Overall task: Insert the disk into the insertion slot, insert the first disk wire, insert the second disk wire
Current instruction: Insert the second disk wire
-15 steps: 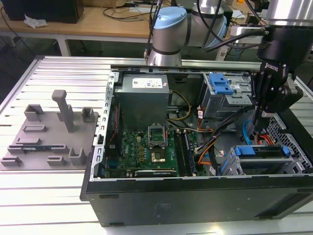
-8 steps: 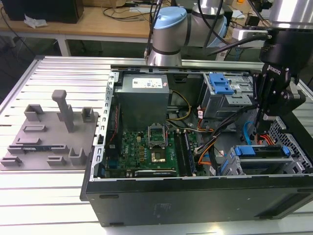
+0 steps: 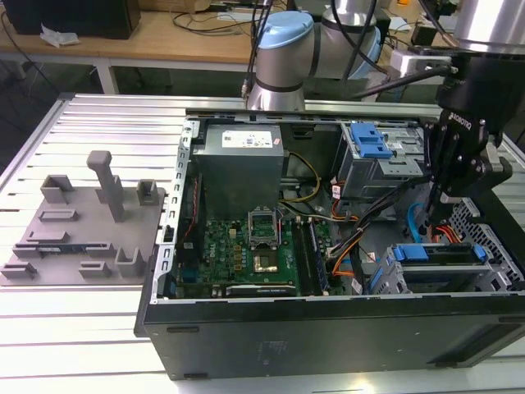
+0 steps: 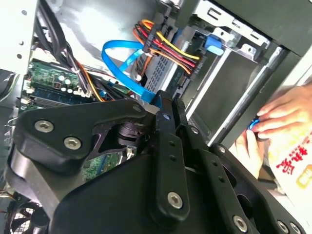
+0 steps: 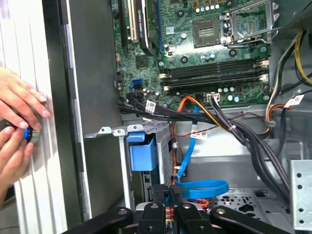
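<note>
Blue cable (image 5: pixel 207 189); green motherboard (image 5: pixel 204 44); black gripper (image 5: pixel 170 207); blue carrier (image 3: pixel 435 253).

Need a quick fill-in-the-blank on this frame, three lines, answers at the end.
1. The flat cable gripped by the pincer is ____ in colour.
2. In both wrist views, a person's two ____ rest just outside the computer case.
3. In the exterior view, the grey plate lies on the table on the case's ____ side.

Answers: blue; hands; left
</note>
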You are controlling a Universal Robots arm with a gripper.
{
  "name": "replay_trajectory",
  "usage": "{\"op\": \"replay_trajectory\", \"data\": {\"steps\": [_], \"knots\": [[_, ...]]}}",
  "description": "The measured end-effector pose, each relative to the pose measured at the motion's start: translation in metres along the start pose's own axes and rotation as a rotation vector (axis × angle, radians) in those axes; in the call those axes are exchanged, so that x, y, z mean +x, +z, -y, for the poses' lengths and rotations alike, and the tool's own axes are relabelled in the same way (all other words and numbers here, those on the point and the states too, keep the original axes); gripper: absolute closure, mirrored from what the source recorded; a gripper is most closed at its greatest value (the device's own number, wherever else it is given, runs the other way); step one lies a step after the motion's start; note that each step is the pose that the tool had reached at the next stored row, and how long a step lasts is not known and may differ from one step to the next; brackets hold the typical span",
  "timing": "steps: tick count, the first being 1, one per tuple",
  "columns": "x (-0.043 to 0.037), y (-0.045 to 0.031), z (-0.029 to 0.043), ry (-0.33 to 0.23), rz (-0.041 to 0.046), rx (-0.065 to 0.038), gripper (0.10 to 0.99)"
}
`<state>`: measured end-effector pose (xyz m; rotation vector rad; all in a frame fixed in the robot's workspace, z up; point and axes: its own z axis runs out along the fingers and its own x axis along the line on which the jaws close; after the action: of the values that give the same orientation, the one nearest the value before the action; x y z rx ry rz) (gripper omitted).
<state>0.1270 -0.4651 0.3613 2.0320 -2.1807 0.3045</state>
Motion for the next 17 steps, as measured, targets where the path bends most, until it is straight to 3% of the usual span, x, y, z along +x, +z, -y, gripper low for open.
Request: {"op": "replay_trajectory", "data": {"steps": [3, 12, 14, 17], "knots": [[0.0007, 0.0002, -0.0007, -0.016, 0.0201, 0.003, 0.925], [0.0174, 0.0045, 0.0019, -0.02, 0.0407, 0.003, 0.925], [0.0202, 0.0053, 0.0037, -0.021, 0.0605, 0.002, 0.925], [0.0244, 0.0065, 0.0048, -0.019, 0.0967, 0.002, 0.925]]}}
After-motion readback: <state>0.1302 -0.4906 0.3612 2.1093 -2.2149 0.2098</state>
